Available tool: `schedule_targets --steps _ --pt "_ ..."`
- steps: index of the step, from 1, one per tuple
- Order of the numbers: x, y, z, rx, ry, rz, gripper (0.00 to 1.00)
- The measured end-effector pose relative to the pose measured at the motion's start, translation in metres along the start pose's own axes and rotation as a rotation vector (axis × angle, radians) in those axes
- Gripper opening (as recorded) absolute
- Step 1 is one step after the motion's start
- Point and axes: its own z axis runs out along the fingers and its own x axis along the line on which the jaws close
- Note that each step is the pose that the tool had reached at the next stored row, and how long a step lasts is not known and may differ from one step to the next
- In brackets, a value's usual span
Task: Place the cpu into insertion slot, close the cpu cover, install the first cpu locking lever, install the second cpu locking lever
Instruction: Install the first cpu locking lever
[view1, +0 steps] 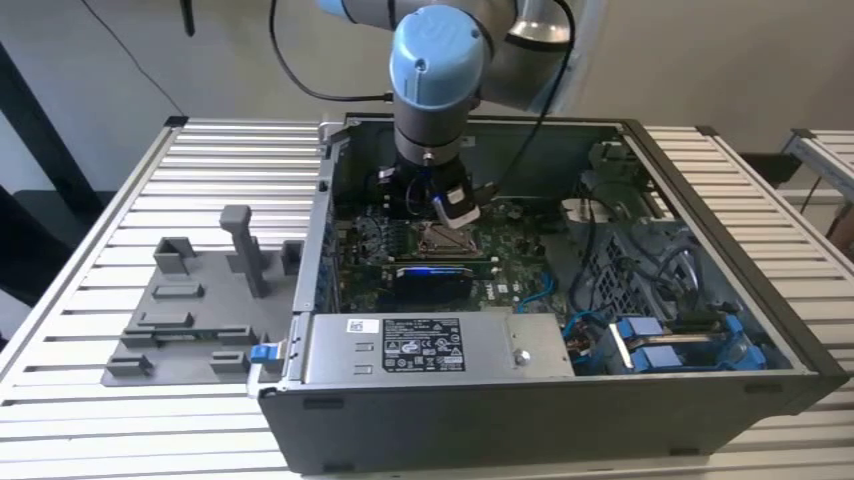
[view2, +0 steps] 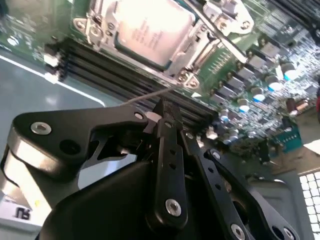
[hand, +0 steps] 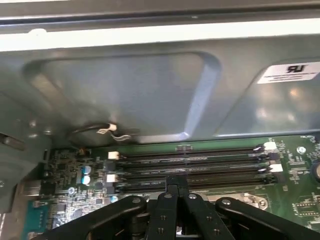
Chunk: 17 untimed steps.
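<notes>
Clenched, black fingers (view2: 170, 150) pressed together with nothing visibly between them, the gripper (view2: 165, 106) is hanging just above the memory slots (view2: 100, 65), its tip close beside a thin wire locking lever (view2: 145, 96); whether they are touching cannot be told. On the exterior view's left, a grey fixture tray (view1: 187, 345) is lying on the slatted table (view1: 80, 420) beside the open computer case (view1: 534, 420), into which the arm (view1: 434, 70) is reaching. Farther right, the cpu (view2: 150, 27) is sitting in the insertion slot (view1: 442, 237), the cpu cover (view2: 196, 52) apparently lying down around it. Blue cables (view1: 654, 345) are bunching toward the exterior view's right. The chip is probably light, rigid and slick-topped, with delicate contacts beneath; opposite edges are looking the safest hold.
</notes>
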Motion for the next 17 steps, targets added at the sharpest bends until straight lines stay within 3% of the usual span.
schedule_targets --steps 6,17 --pt "-0.0003 -0.0043 -0.0015 -0.0001 -0.0004 0.000 0.11" --pt "0.0023 -0.0070 0.0013 0.0012 -0.0044 -0.001 0.11"
